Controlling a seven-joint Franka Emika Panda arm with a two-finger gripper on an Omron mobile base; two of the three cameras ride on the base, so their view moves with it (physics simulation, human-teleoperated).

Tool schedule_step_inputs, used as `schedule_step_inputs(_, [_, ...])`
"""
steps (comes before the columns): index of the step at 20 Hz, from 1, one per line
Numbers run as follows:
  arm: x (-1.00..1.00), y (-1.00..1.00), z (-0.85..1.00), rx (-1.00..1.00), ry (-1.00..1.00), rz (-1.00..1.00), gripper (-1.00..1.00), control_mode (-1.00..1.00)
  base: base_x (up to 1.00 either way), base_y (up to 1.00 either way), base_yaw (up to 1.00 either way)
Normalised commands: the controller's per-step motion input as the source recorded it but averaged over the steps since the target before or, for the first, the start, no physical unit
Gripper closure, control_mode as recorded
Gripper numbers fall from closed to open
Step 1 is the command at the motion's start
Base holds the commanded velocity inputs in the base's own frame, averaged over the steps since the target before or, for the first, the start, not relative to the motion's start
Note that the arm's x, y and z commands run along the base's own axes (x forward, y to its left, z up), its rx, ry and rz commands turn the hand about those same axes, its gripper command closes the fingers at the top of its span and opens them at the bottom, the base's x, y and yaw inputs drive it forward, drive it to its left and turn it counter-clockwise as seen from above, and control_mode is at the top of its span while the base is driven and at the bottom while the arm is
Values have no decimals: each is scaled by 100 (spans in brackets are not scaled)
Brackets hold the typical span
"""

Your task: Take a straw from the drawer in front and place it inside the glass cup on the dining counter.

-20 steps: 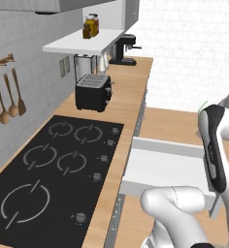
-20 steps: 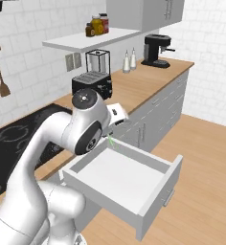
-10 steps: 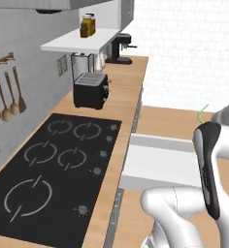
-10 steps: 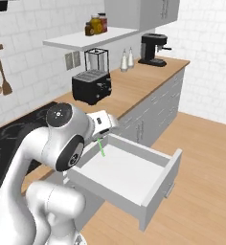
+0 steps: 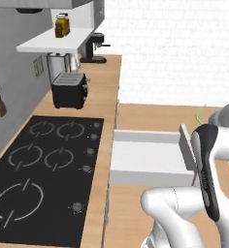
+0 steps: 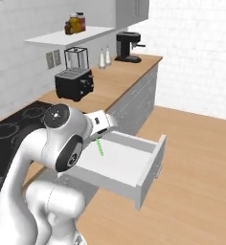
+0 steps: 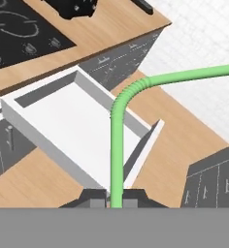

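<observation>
My gripper (image 7: 116,196) is shut on the lower end of the bright green straw (image 7: 117,145). The straw rises from between the fingers and bends off to the right near its top. In the right base view the gripper (image 6: 97,138) hangs over the near left part of the open drawer (image 6: 119,165), with the straw (image 6: 100,146) pointing down from it. The drawer (image 5: 150,157) is pulled out from the cooktop counter, and its white inside (image 7: 73,121) holds nothing I can see. A short piece of the straw (image 5: 200,114) shows above my arm. The glass cup is out of view.
The black cooktop (image 5: 39,174) lies on the wooden counter left of the drawer. Behind it stand a black toaster (image 5: 68,90), a blender (image 6: 76,57) and a coffee machine (image 6: 128,47). Wooden floor (image 6: 196,167) stretches out past the drawer. Grey cabinet fronts (image 7: 213,179) show at lower right.
Both base views have shifted, so the base has moved. The drawer stays open. The gripper keeps the straw and has stayed above the drawer.
</observation>
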Motion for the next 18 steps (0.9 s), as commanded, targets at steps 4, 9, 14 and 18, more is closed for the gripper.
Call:
schedule_step_inputs(4, [0,0,0,0,0,0,100,100,-37,-8,-43])
schedule_step_inputs(9, [0,0,0,0,0,0,100,100,-24,-22,-44])
schedule_step_inputs(14, [0,0,0,0,0,0,100,100,-5,-41,-48])
schedule_step_inputs(18, [0,0,0,0,0,0,100,100,0,-44,-51])
